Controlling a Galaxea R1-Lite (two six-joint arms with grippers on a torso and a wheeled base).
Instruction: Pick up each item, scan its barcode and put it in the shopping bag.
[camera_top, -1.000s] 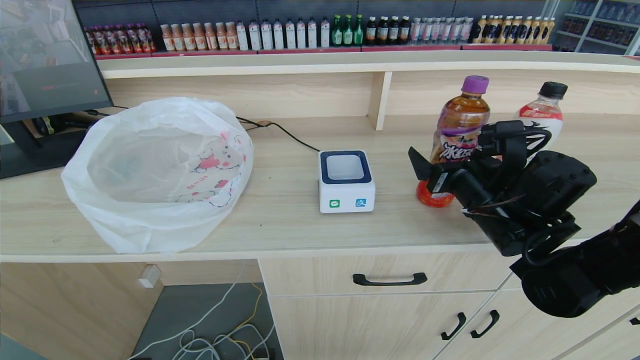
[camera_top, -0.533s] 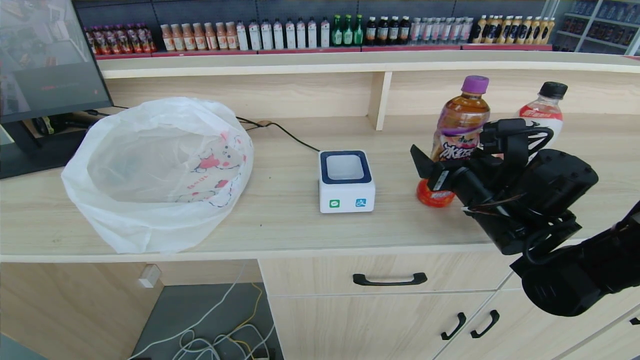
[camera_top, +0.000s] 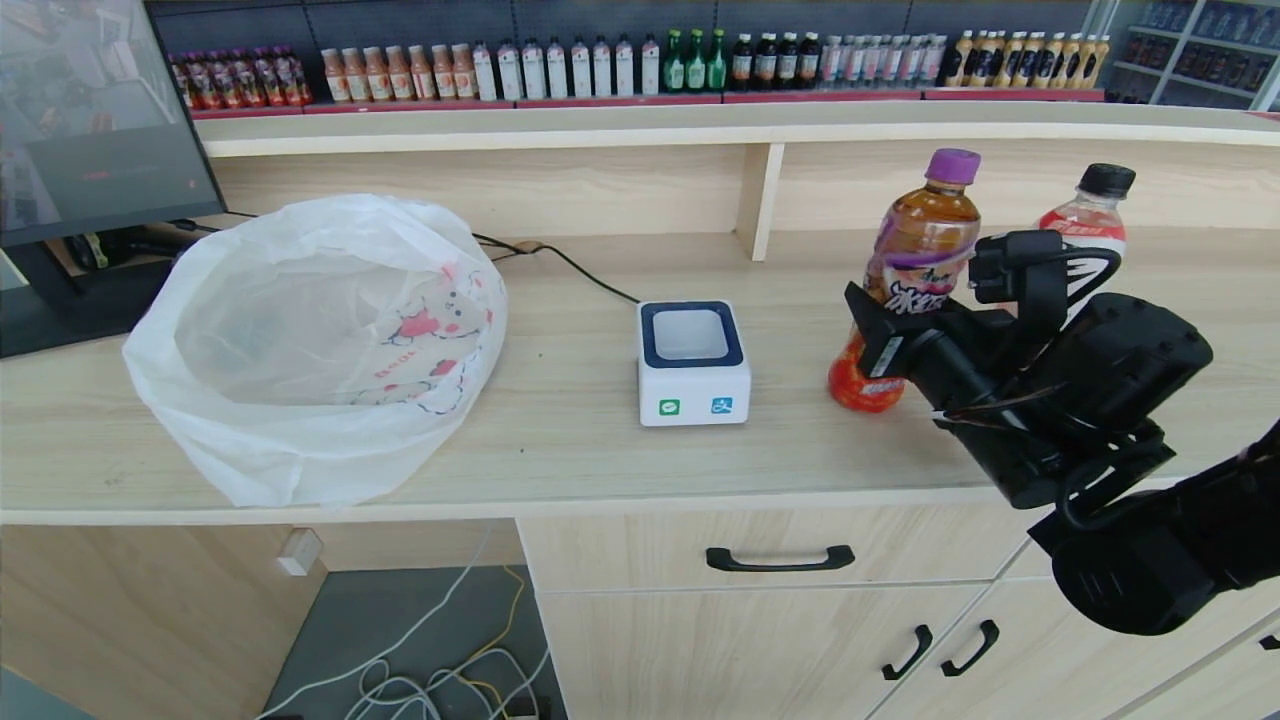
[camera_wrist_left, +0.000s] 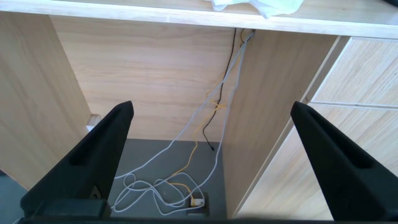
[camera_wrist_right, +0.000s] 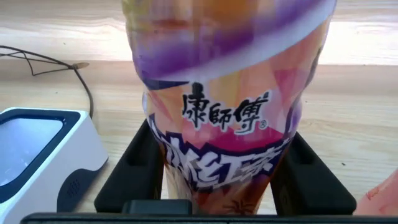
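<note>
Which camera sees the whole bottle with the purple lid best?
The head view: the bottle shows from purple lid to orange base. The right wrist view sees its label close, inside the right gripper. The left wrist view faces cables under the counter.

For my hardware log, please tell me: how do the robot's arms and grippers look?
The right arm is matt black with rounded joint housings, looped black cables and thin reddish wires. The right gripper carries a small white label. The left gripper has two flat, black, wedge-shaped fingers.
</note>
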